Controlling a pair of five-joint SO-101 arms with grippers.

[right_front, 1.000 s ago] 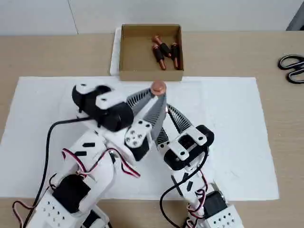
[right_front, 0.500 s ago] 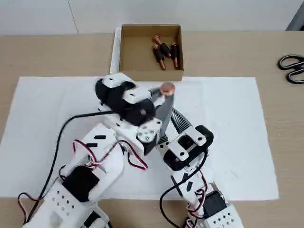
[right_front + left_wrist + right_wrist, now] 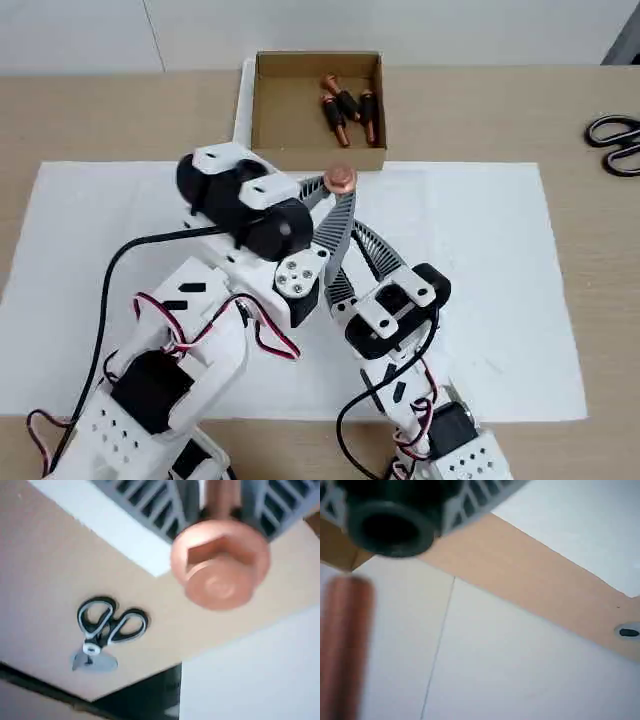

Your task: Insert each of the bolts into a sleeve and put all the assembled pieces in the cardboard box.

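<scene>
Alignment of bolt w/ sleeve is judged to be the step in hand. The bolt is clamped in the left gripper, copper head up, at upper centre of the high view, just below the front wall of the cardboard box. The black sleeve is grasped by the right gripper, its bore facing that arm's camera. The bolt shaft is seen near the sleeve but apart from it, not yet entered.

For a good insertion the sleeve should be kept still and the shaft tip brought onto the bore axis by small corrections. Push is to be given only when both are in line, and no grip should be loosened before the bolt is seated.

Vs. 0.5 s ago: the left arm's wrist is drawn back toward the left of the frame, and the bolt head is shifted a little left. The right arm is unchanged, also the assembled pieces in the box and the scissors at the right edge
</scene>
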